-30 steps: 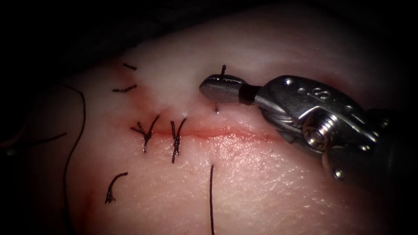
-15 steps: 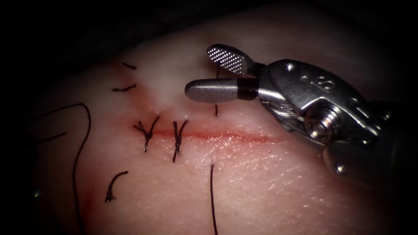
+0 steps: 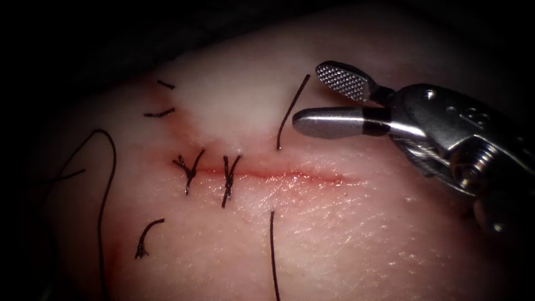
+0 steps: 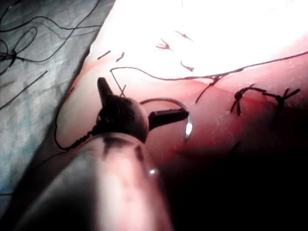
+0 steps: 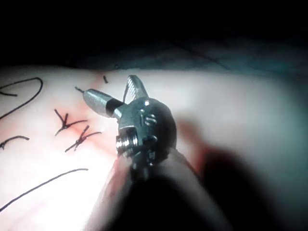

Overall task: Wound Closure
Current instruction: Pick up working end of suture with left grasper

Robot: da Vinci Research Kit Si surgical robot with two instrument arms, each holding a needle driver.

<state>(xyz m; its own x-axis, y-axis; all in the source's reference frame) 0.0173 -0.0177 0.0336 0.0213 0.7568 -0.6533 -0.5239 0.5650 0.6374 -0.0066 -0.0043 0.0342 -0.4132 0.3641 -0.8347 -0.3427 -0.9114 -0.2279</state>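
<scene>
Wound closure on bench tissue (image 3: 356, 239), with the cut (image 3: 290, 174) as the reference line. The right end effector (image 3: 307, 95) hovers on the far side of the cut, toward its right end, with both jaws spread wide. The toothed face of one jaw is turned to the viewer and nothing is between them. The right wrist view shows the same open, empty right end effector (image 5: 109, 86) above the tissue. A free tail of thread (image 3: 290, 108) rises from the tissue just beyond the cut, close to the lower jaw's tip but apart from it. A second strand (image 3: 272, 251) leaves the tissue on the near side of the cut, in line with the first. Two knotted stitches (image 3: 187, 170) (image 3: 227, 181) cross the cut's left part. Three cut ends of thread (image 3: 146, 237) (image 3: 159, 115) (image 3: 165, 85) lie beyond its left end, near a long loose loop (image 3: 106, 178). Red fluid (image 3: 323, 177) lines the cut. In the left wrist view, the left end effector (image 4: 144, 98) also has its jaws spread, with nothing seen clamped between them. The curved needle (image 4: 186, 126) arcs just beside one jaw, over the tissue. It cannot be told whether the needle touches that jaw or enters the tissue.
</scene>
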